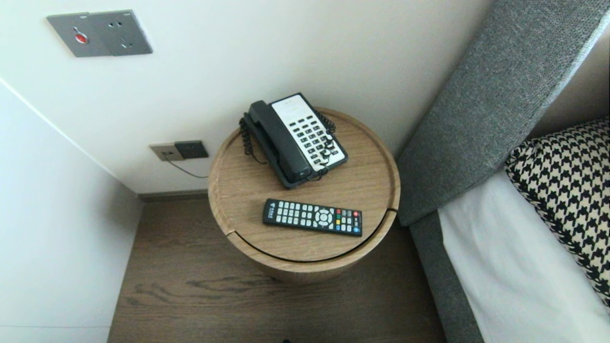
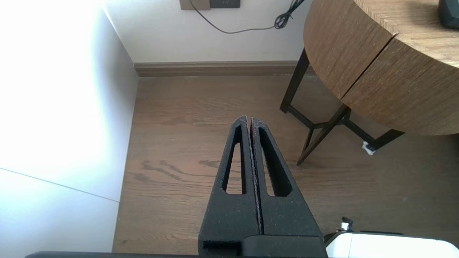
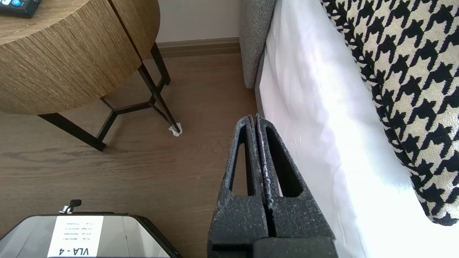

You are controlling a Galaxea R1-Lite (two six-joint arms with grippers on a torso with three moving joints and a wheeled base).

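A round wooden side table (image 1: 248,190) stands between a wall corner and a bed. On it lie a black-and-white desk telephone (image 1: 295,138) at the back and a black remote control (image 1: 312,217) nearer the front edge. Neither arm shows in the head view. My left gripper (image 2: 249,118) hangs shut and empty over the wood floor, left of the table's drum (image 2: 373,75). My right gripper (image 3: 254,116) is shut and empty too, low beside the bed's white sheet (image 3: 315,118); one end of the remote control (image 3: 18,6) shows on the table above it.
The table stands on thin black legs (image 2: 315,132). A grey headboard (image 1: 481,109) and a houndstooth pillow (image 1: 567,190) lie to the right. Wall sockets (image 1: 178,150) with a cable sit behind the table. The robot's white base (image 3: 86,234) is below.
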